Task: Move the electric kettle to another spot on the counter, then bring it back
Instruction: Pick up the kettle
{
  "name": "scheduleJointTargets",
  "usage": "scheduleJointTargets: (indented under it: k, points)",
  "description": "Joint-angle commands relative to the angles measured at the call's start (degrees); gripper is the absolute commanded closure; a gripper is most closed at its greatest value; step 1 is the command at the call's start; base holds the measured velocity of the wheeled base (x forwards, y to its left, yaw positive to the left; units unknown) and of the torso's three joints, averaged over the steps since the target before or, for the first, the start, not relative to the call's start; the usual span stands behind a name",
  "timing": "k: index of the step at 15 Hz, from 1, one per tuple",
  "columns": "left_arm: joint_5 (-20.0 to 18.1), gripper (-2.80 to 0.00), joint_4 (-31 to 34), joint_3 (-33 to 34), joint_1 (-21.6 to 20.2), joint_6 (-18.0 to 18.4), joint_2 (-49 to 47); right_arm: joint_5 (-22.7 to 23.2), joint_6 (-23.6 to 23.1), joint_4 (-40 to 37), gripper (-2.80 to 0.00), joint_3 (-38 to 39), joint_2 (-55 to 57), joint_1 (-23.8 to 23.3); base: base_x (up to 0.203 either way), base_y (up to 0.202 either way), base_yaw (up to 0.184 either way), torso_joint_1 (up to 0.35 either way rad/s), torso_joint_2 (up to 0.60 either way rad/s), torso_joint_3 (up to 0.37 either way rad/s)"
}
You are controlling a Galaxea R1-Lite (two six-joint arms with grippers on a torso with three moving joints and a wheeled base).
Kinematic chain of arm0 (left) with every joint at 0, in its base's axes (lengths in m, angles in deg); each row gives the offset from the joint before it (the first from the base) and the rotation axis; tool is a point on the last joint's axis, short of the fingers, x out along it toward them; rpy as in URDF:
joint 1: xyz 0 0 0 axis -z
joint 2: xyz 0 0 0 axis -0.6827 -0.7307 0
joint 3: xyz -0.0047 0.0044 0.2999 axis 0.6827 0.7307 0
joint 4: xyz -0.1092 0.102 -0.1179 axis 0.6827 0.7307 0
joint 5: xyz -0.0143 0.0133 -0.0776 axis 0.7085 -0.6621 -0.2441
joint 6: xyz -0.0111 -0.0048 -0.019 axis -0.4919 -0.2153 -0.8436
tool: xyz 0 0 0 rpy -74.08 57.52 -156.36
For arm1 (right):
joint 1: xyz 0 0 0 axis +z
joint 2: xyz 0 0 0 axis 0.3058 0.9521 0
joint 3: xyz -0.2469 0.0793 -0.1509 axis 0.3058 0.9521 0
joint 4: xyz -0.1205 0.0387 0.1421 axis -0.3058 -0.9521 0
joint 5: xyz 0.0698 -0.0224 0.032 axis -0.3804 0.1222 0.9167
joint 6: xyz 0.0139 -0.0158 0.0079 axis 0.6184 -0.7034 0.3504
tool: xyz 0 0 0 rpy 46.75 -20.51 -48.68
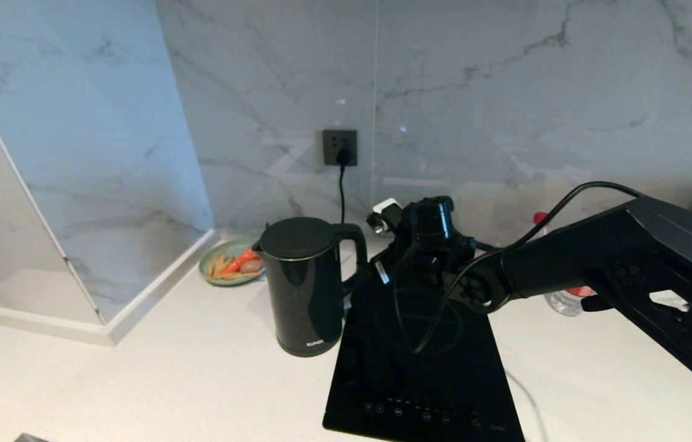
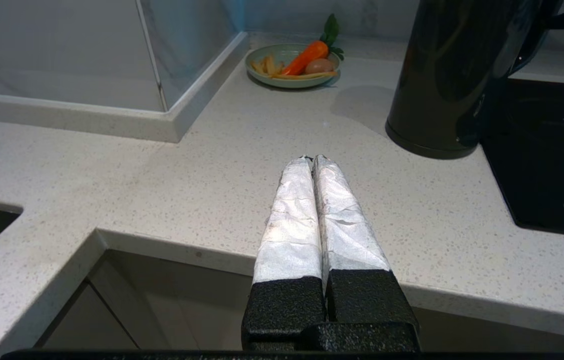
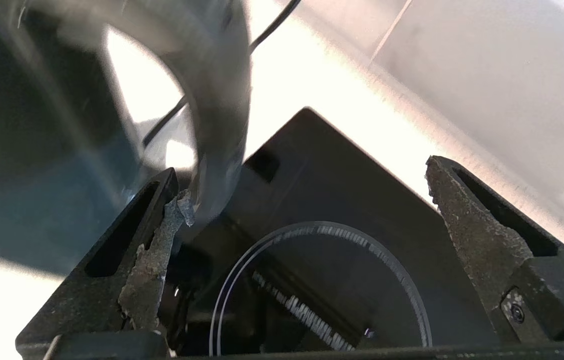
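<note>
The right gripper (image 3: 307,195) gapes wide beside the kettle's (image 1: 307,287) handle (image 3: 216,125), one finger (image 3: 154,250) near it. The glossy black kettle stands upright on the counter (image 1: 198,374).

My counter (image 1: 198,374) is white speckled stone running back to the marble wall. The electric kettle (image 1: 307,285) stands upright on it, just beside the black cooktop (image 1: 419,368) lying flat to its right. Behind the kettle sits a green plate (image 1: 230,263) (carrot, egg and sticks on it), near the corner.
</note>
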Motion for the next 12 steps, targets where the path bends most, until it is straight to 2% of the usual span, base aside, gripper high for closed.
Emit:
scheduleJointTargets:
  k: [1,9,12]
  points:
    - [-0.01,0.00,-0.04,0.18,0.00,-0.02,0.09,0.02,-0.18,0.10,-2.80,-2.65,1.32,-0.03,0.000,0.000,0.000,0.000,0.00,0.000]
    - [-0.01,0.00,-0.04,0.18,0.00,-0.02,0.09,0.68,-0.05,-2.18,-2.80,-12.68,7.02,1.27,0.000,0.000,0.000,0.000,0.00,0.000]
    - [-0.01,0.00,-0.04,0.18,0.00,-0.02,0.09,2.25,0.16,-1.95,-2.80,-13.56,8.16,1.35,0.000,0.000,0.000,0.000,0.00,0.000]
